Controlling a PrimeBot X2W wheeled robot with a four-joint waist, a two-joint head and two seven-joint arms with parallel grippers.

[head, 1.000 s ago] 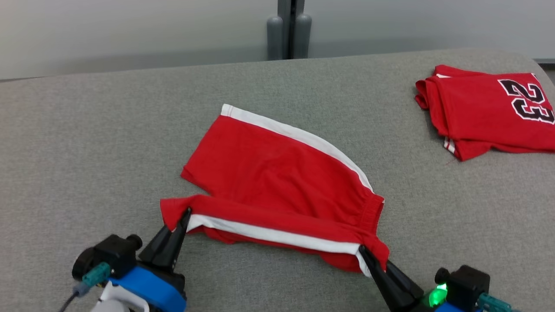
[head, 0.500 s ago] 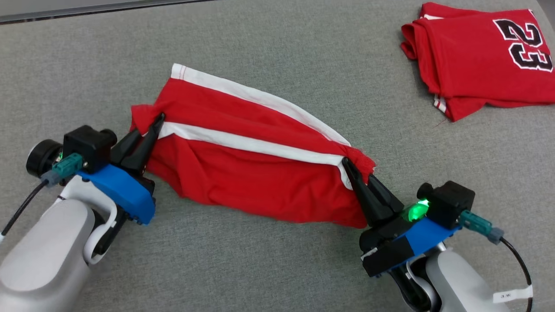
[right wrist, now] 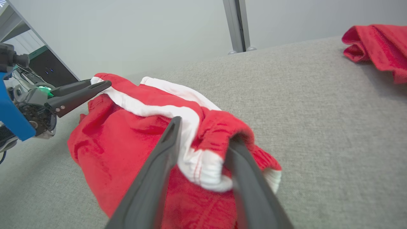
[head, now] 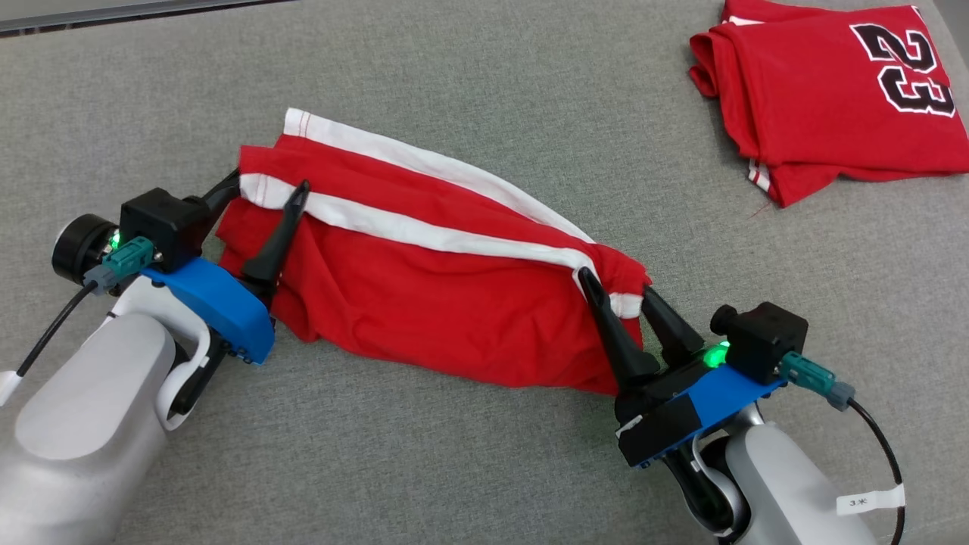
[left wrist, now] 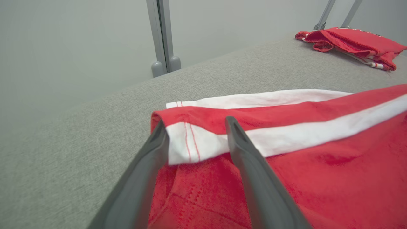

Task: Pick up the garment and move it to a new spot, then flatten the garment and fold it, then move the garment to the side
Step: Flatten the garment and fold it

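Observation:
The garment (head: 424,295) is a pair of red shorts with white side stripes, lying folded lengthwise on the grey cloth surface (head: 484,106). My left gripper (head: 266,188) stands open at its left end, and the white-striped corner (left wrist: 197,143) lies loose between the fingers. My right gripper (head: 617,284) is open at the bunched right end, one finger on each side of the white-edged fabric (right wrist: 203,165). The right wrist view also shows the left gripper (right wrist: 95,86) at the garment's (right wrist: 105,143) far end.
A folded red jersey (head: 833,98) with a black 23 lies at the far right of the surface, also seen in the wrist views (left wrist: 349,41) (right wrist: 378,47). A grey post (left wrist: 162,35) stands behind the surface's back edge against a pale wall.
Both grippers were shut on the striped edge and carried it over the shorts. Now both have opened and the fabric rests on the surface. The head camera has tilted down.

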